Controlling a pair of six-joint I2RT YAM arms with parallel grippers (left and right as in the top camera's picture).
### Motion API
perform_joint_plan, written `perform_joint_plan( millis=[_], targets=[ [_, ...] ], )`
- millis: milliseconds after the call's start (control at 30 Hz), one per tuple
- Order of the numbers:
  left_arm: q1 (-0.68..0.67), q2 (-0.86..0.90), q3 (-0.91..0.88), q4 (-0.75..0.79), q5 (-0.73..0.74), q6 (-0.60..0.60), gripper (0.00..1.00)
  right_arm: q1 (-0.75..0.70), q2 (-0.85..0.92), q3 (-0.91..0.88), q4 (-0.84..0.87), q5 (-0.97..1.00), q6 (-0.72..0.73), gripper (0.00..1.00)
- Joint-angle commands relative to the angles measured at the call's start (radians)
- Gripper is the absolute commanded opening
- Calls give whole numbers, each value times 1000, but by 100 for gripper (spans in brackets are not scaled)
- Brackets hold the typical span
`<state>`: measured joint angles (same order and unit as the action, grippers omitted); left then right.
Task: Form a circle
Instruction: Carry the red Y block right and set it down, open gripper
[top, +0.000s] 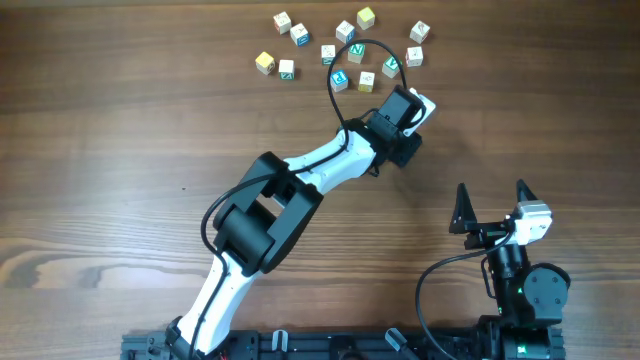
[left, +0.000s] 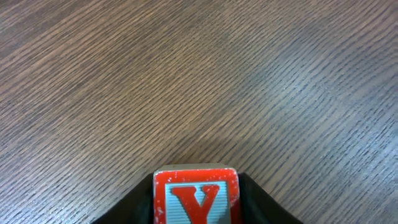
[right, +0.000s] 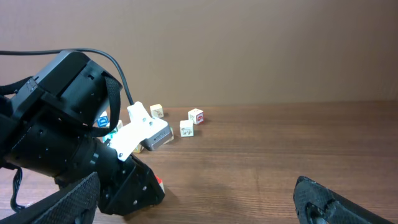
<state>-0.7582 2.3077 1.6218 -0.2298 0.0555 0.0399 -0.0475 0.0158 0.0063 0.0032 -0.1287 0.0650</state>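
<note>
Red Y letter cube (left: 196, 200) sits in the left end effector (left: 196, 186), can't tell if it's pinched. Right end effector (top: 491, 200) is spread wide.

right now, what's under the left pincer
A letter cube with a red Y sits between the fingers of the left pincer, over the wooden table. From overhead the wrist covers it, so whether it touches the table cannot be seen.
</note>
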Motion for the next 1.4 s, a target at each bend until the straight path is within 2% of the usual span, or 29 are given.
perform_joint_plan(
  millis=[0, 367, 500, 933, 1000, 1033, 1100, 1267, 1367],
  targets=[
    [1, 39, -1, -12, 23, -3, 43, -4, -5, -1, 3, 17, -10, 100],
    [4, 3, 0, -13, 2, 7, 51, -4, -5, -1, 3, 17, -10, 100],
    [4, -19, 0, -17, -46, 9, 52, -4, -5, -1, 3, 17, -10, 100],
    [6, -143, 0, -59, -54, 9, 56, -4, -5, -1, 3, 17, -10, 99],
    [13, -179, 0, -62, -58, 9, 61, -4, -5, -1, 3, 17, -10, 99],
    [20, -203, 4, -62, -58, 8, 67, -4, -5, -1, 3, 17, -10, 100],
    [43, -251, 18, -53, -58, 8, 100, -4, -5, -1, 3, 17, -10, 100],
    [142, -312, 69, 51, -57, 4, 100, -4, -5, -1, 3, 17, -10, 100],
    [203, -310, 128, 55, -56, 5, 100, -4, -5, -1, 3, 17, -10, 100]
  ],
)
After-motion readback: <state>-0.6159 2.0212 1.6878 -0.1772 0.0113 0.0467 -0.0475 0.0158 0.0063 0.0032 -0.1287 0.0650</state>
